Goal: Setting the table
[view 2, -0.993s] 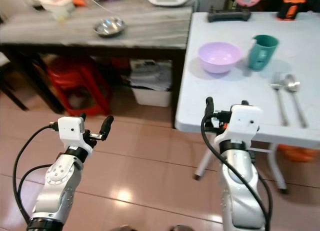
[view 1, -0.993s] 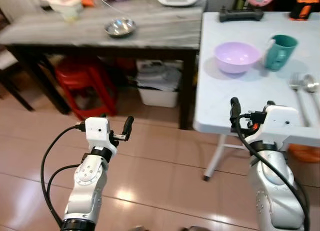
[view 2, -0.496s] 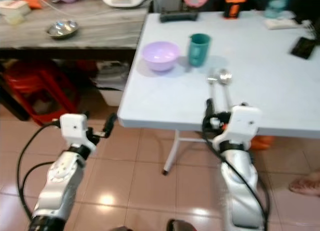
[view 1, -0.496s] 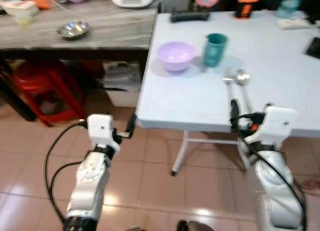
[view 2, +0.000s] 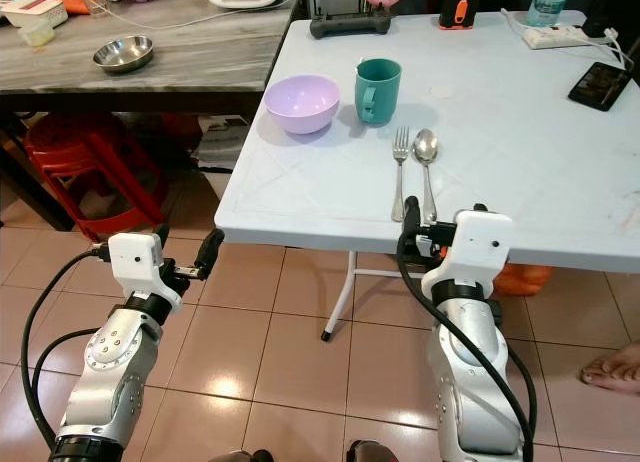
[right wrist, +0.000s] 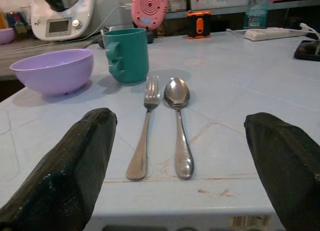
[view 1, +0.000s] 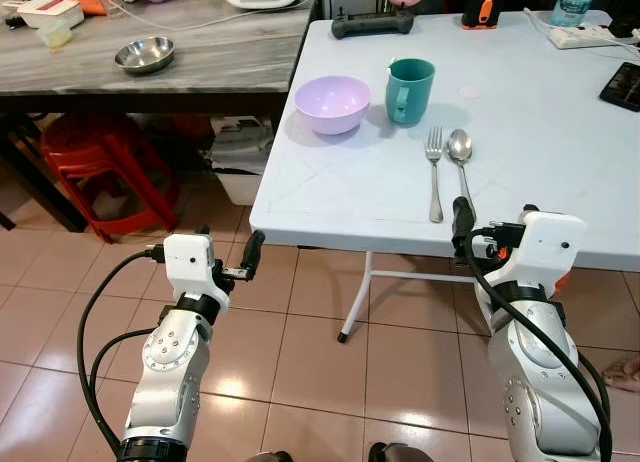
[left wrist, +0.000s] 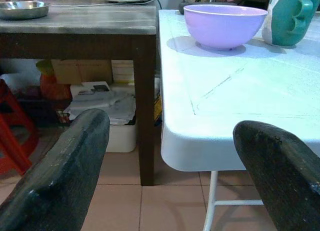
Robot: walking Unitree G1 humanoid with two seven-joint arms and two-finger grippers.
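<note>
On the white table (view 1: 540, 132), far side to near: purple bowl (view 1: 333, 103) looks light, grab its rim; green mug (view 1: 410, 90) by the handle; fork (view 1: 434, 172) & spoon (view 1: 461, 167) are thin, slippery (pinch mid-handle), w/ right gripper (right wrist: 180, 161) spread wide before them, left gripper (left wrist: 170, 176) spread too, near the table corner.

materials in front of you

you see a smooth matt white table (view 1: 520, 172), a shiny metal fork (right wrist: 143, 132) and spoon (right wrist: 179, 122), a smooth lilac plastic-looking bowl (view 1: 333, 103), a teal mug (view 1: 409, 91), glossy floor tiles (view 1: 300, 362)
</note>
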